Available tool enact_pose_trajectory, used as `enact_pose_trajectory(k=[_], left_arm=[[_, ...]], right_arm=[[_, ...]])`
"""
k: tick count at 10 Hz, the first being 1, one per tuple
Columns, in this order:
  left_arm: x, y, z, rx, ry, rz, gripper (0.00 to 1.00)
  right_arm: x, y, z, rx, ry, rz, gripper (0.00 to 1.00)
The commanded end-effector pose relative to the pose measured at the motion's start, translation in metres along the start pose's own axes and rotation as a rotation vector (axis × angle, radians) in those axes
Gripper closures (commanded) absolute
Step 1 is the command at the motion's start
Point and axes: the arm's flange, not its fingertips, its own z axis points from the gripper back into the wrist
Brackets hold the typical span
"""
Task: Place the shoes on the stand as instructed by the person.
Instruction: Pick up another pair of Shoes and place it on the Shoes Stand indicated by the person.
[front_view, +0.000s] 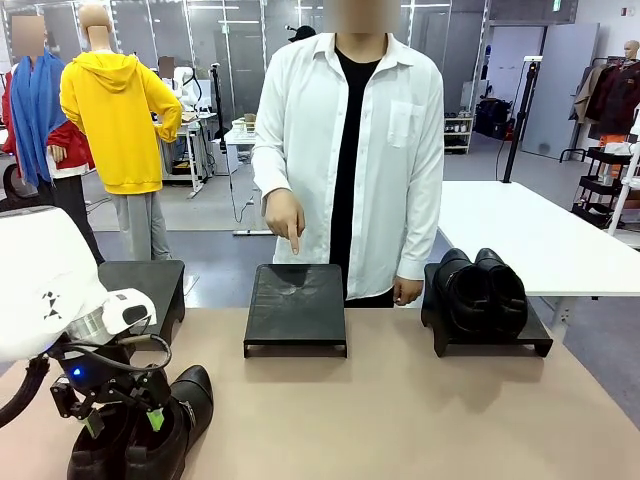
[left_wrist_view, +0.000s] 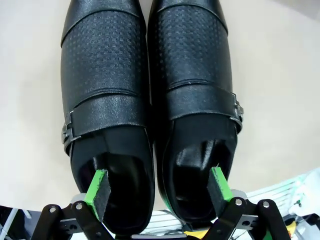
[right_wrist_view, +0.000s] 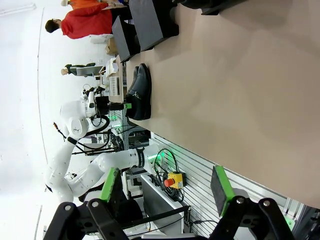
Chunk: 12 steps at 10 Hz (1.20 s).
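Buckled pair (front_view: 165, 425) of glossy black ankle shoes, side by side and touching, at the near left corner of the table (front_view: 400, 420), heels to the near edge, toes angled toward the middle. Probable handling: moderately heavy when lifted two at once, firm in sole and toe, more yielding at the collar; polished leather, so likely slippery under a light pinch, the embossed vamp and strap offering little for two fingers. Best hold, by judgement: the two adjoining inner collar walls squeezed together, low enough to keep both shoes from swinging toe-down. Left gripper (left_wrist_view: 159, 191) directly above the openings, pointing down, fingers spread wide, one green pad (left_wrist_view: 98, 190) inside each shoe's mouth, the two inner walls between them, not yet pinched. Left arm bent low over that corner. Right gripper (right_wrist_view: 165, 185) well apart from the shoes, apparently out past the near edge, fingers wide with nothing between. Beyond, at the far edge, the person's hand (front_view: 285, 218) with forefinger down at the empty middle stand (front_view: 295, 300); lower-cut pair (front_view: 480, 290) already on the right-hand stand (front_view: 540, 345) near the far right corner.
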Motion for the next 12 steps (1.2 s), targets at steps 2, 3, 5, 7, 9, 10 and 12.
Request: enact_pose_trajectory(k=[2, 3, 5, 7, 9, 10, 12], left_arm=[[-0.036, 0.016, -0.038, 0.004, -0.014, 0.033, 0.3], [-0.036, 0.018, -0.041, 0.016, -0.014, 0.038, 0.64], [-0.037, 0.023, -0.048, 0.027, 0.001, 0.05, 1.0], [-0.039, 0.022, -0.049, 0.027, 0.005, 0.048, 1.0], [-0.041, 0.023, -0.049, 0.024, 0.007, 0.057, 1.0], [-0.042, 0.024, -0.046, 0.027, 0.003, 0.059, 1.0], [-0.04, 0.017, -0.032, 0.038, -0.039, 0.053, 1.0]], right_arm=[[-0.002, 0.0, 0.001, -0.015, 0.004, 0.007, 0.09], [-0.002, 0.0, 0.001, -0.015, 0.004, 0.007, 0.09], [-0.002, 0.0, 0.001, -0.015, 0.004, 0.007, 0.09], [-0.002, 0.0, 0.001, -0.015, 0.004, 0.007, 0.09], [-0.002, 0.0, 0.001, -0.015, 0.004, 0.007, 0.09], [-0.002, 0.0, 0.001, -0.015, 0.004, 0.007, 0.09], [-0.002, 0.0, 0.001, -0.015, 0.004, 0.007, 0.09]])
